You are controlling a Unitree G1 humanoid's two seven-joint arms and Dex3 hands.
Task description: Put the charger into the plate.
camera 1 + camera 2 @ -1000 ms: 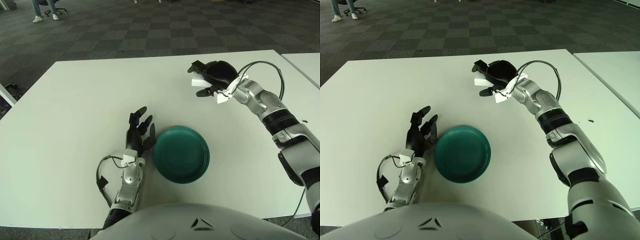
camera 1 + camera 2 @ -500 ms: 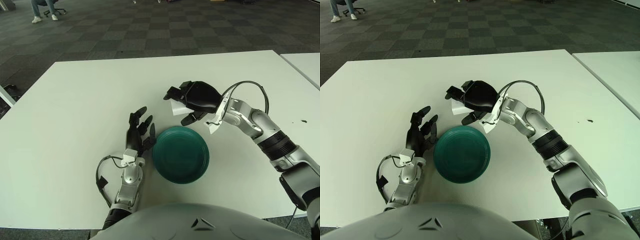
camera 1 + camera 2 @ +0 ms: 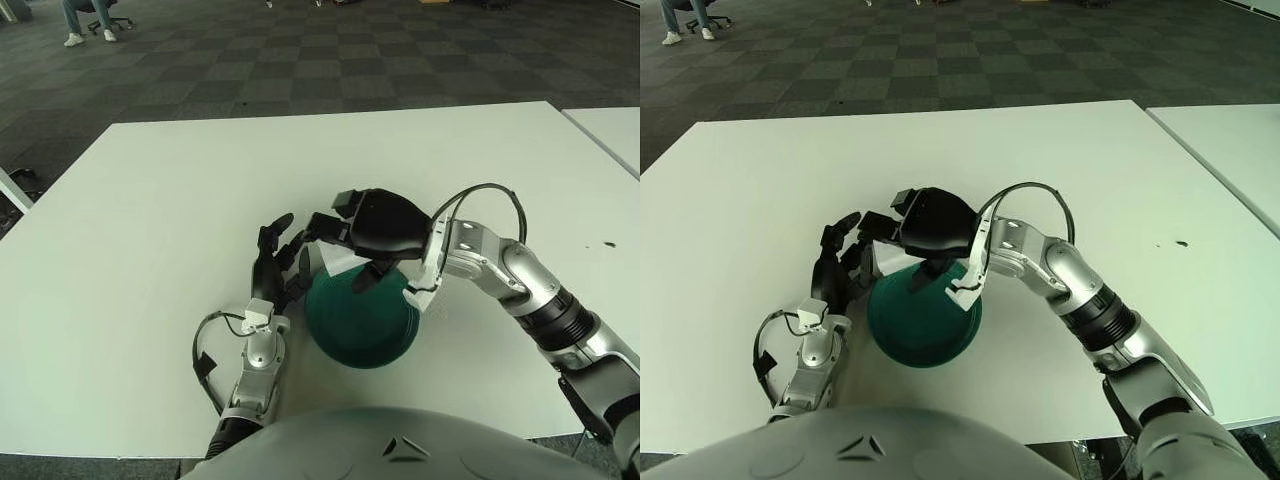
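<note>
Gripping the small white charger block, your right hand hovers over the round dark-green plate; left hand open beside it.

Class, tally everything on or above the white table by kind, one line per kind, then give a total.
Green plate: 1
White charger: 1, held in the right hand over the plate
Robot hands: 2, the left hand showing left of the plate
Total: 4
</note>
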